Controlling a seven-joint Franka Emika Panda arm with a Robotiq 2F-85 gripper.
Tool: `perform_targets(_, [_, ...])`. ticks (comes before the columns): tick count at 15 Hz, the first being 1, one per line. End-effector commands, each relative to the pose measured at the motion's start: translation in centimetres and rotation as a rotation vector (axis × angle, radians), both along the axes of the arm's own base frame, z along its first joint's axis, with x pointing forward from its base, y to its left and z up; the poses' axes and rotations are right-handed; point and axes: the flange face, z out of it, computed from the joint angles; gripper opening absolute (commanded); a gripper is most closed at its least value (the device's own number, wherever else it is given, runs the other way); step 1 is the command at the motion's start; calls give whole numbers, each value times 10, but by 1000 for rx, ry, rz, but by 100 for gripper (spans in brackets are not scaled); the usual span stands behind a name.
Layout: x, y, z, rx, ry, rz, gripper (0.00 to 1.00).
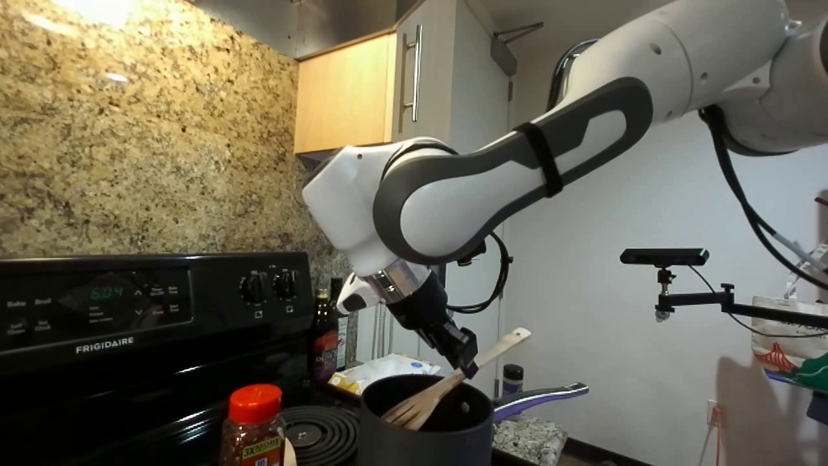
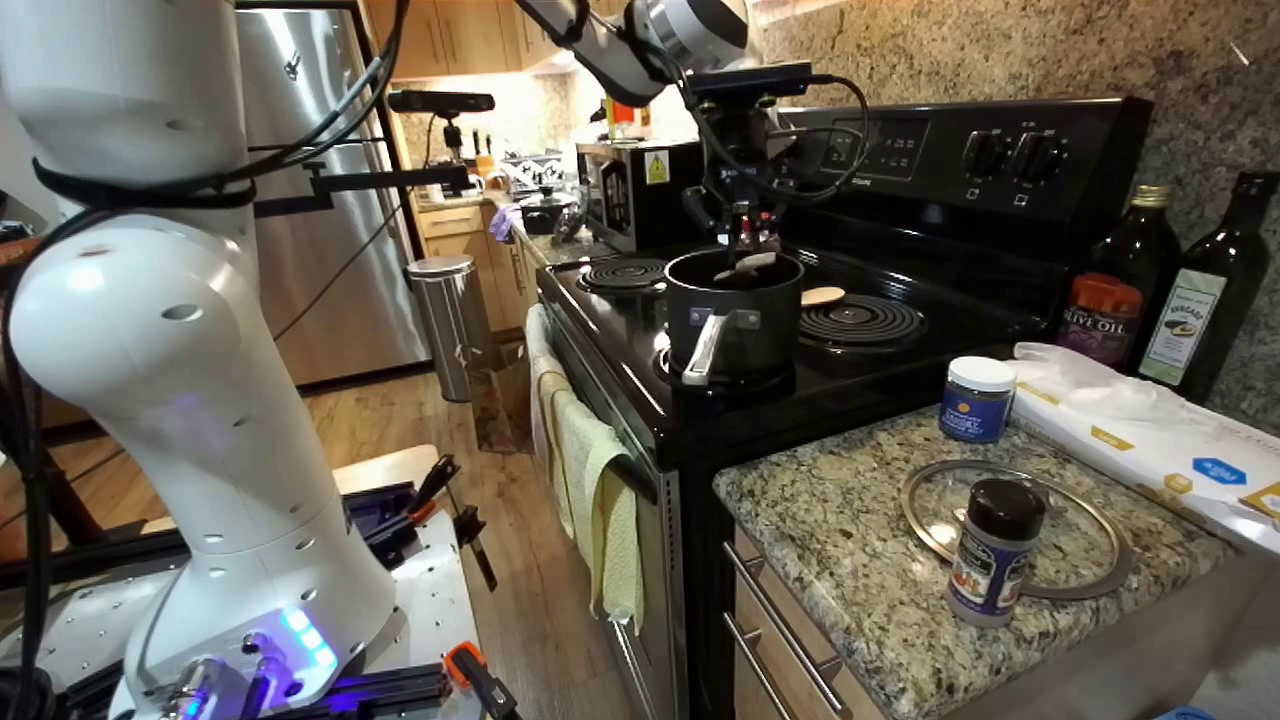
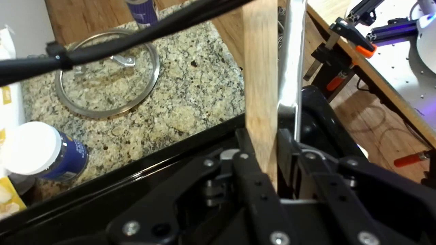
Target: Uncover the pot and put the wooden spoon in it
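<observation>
The arm (image 1: pixel 592 136) gets chopped off by the frame edge in both exterior views. Stove (image 2: pixel 620 322) is cropped too, speckled bench (image 2: pixel 850 495) right beside it. The pot (image 1: pixel 424 446) sits on the stove, base cut off in an exterior view. The glass lid (image 2: pixel 1075 535) is on the bench. The wooden spoon (image 1: pixel 440 391) is tilted, slotted head down at the pot's mouth, honestly can't tell how deep. A seasoning bottle (image 2: pixel 993 555) blocks part of the lid. Fingers (image 3: pixel 285 146) are clamped on the spoon's handle.
</observation>
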Motion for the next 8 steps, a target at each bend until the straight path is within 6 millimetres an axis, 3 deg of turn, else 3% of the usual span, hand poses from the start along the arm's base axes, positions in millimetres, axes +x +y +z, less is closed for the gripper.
perform_targets(1, [8,5,-7,0,48,117,12])
perform_targets(4, [9,7,-13,-3,86,158,13])
perform_targets(5, [10,7,-15,-2,90,160,28])
perform_targets(6, [10,8,-17,3,94,161,50])
perform_targets(8, [10,10,-19,9,100,166,54])
